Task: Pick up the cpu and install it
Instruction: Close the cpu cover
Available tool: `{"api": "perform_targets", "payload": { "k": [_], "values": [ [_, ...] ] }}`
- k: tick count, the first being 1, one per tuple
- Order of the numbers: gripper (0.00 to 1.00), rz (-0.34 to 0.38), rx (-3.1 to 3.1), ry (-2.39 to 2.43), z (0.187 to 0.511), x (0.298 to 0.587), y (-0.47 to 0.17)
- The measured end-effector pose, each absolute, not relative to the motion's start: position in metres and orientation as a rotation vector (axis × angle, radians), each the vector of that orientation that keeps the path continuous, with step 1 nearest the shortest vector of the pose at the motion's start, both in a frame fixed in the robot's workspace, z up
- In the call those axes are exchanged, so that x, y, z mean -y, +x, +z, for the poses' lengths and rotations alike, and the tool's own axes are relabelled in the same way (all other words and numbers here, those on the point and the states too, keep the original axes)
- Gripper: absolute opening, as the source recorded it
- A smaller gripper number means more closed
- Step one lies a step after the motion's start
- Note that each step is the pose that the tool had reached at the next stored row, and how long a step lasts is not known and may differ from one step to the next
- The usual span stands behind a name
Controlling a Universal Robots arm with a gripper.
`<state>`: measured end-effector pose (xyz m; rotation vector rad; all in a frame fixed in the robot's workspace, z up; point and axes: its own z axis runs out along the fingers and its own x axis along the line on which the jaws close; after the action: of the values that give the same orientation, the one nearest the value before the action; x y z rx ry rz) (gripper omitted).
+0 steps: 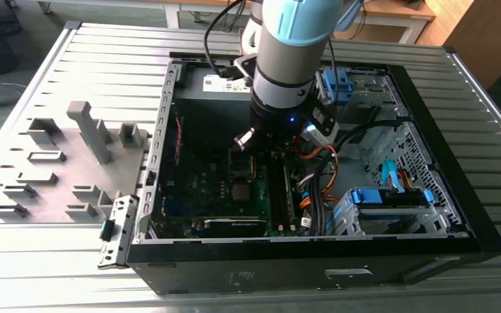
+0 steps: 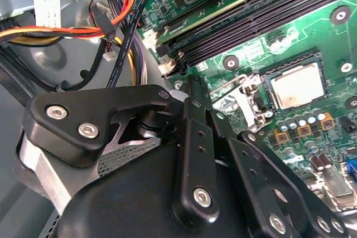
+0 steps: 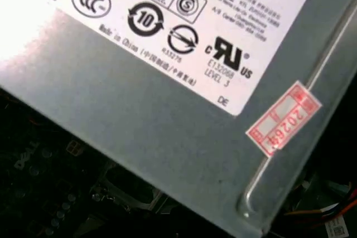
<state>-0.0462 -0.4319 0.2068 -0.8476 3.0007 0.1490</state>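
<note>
The gripper [image 1: 265,139] hangs low inside the open computer case [image 1: 151,195], just above the motherboard [image 2: 245,54]. Its black linkage sits in the foreground of the second wrist view, and it is together; nothing shows clamped in it. The cpu [image 2: 295,86] lies flat in the socket on the motherboard, tan face up, apart from the gripper. A silver latch [image 2: 250,97] sits just beside it on the motherboard. Orange and black cables [image 2: 111,23] run off the motherboard's edge. The grey power supply box [image 3: 139,121] stands at the motherboard's end.
</note>
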Motion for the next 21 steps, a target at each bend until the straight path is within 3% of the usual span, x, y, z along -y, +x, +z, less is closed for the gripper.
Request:
{"api": "perform_targets", "payload": {
  "k": [21],
  "values": [
    [0.11,0.152,-2.998,-0.855,0.2037,0.4305,-0.0482]
  ]
}}
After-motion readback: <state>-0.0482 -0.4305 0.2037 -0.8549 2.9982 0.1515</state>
